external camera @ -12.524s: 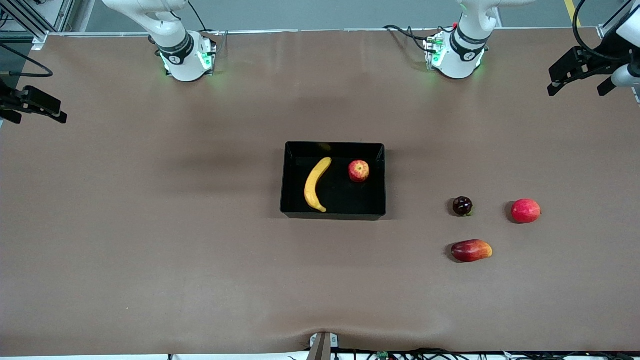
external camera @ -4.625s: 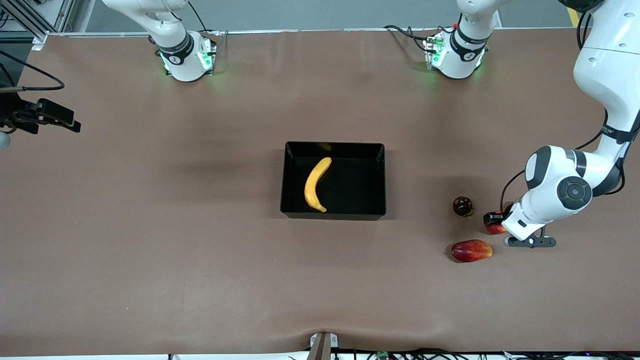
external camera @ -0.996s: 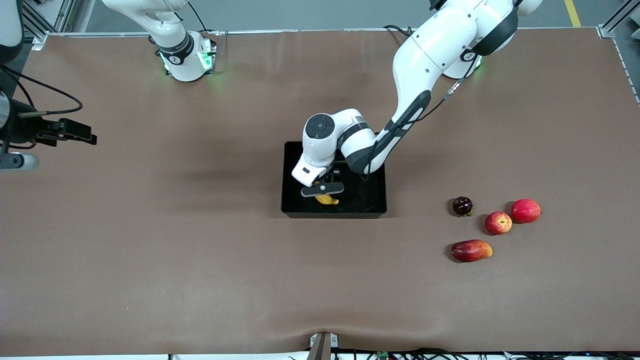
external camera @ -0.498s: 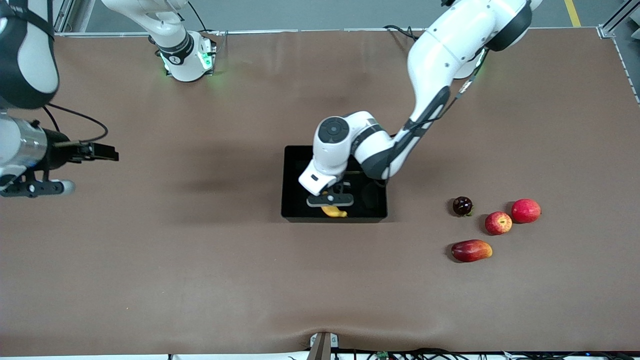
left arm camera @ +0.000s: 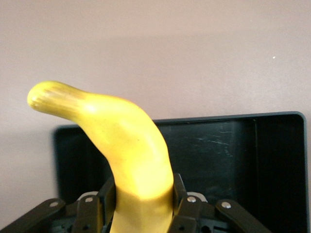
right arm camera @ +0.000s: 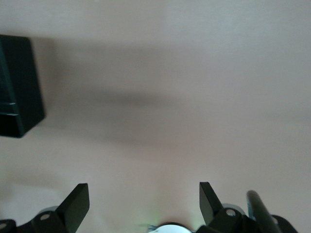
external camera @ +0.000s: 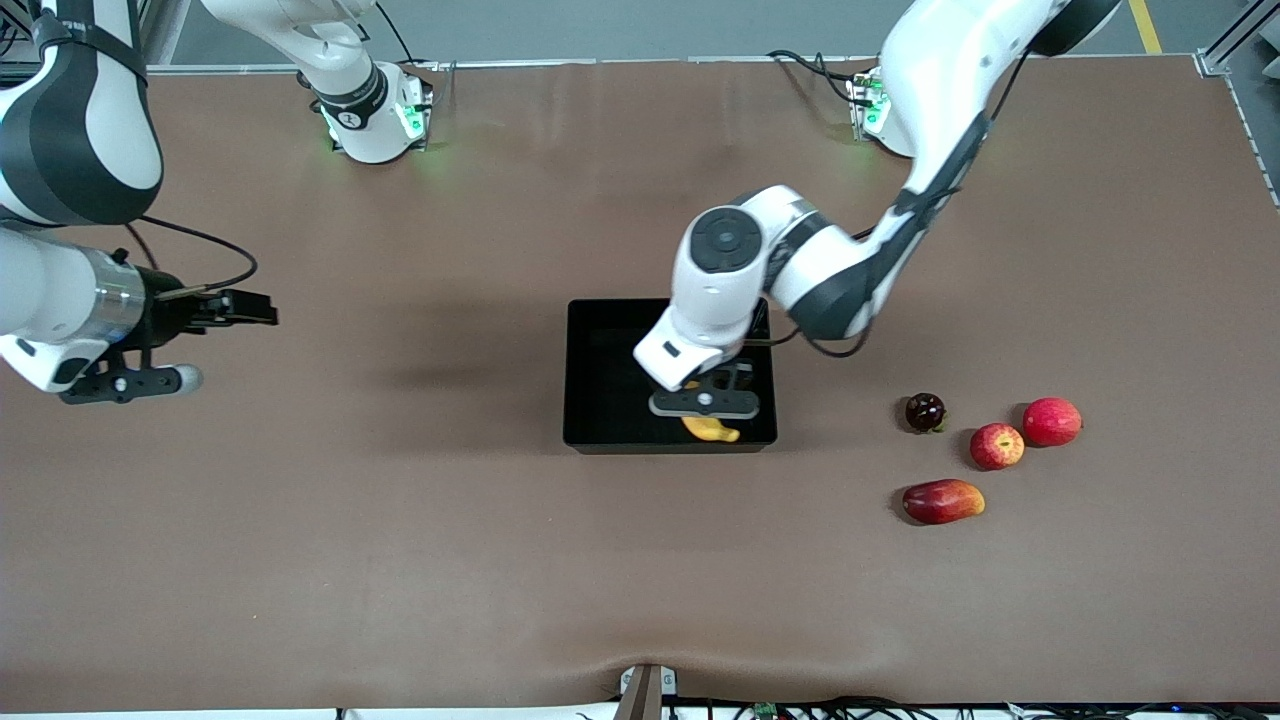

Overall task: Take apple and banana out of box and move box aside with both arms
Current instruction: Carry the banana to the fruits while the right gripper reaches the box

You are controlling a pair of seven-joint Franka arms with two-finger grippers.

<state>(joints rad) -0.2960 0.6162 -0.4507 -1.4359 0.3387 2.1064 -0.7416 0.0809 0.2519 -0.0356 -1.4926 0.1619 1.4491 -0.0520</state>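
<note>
The black box (external camera: 600, 385) sits mid-table. My left gripper (external camera: 705, 405) is shut on the yellow banana (external camera: 712, 430) and holds it just above the box, over the corner toward the left arm's end. In the left wrist view the banana (left arm camera: 121, 141) rises from between the fingers (left arm camera: 181, 194), its tip past the box's wall (left arm camera: 233, 127). The red apple with yellowish streaks (external camera: 997, 446) lies on the table toward the left arm's end. My right gripper (external camera: 125, 383) is open and empty above the table toward the right arm's end; its wrist view (right arm camera: 143, 204) shows a box corner (right arm camera: 17, 87).
Beside the apple lie a dark purple round fruit (external camera: 925, 411), a plain red round fruit (external camera: 1052, 421) and a red-orange mango-like fruit (external camera: 943, 501). The brown tabletop (external camera: 400, 560) spreads around the box.
The apple has gone from the box to the table by the other fruits. My left gripper took the banana, lifting it toward the left arm's end. My right gripper moved toward the box.
</note>
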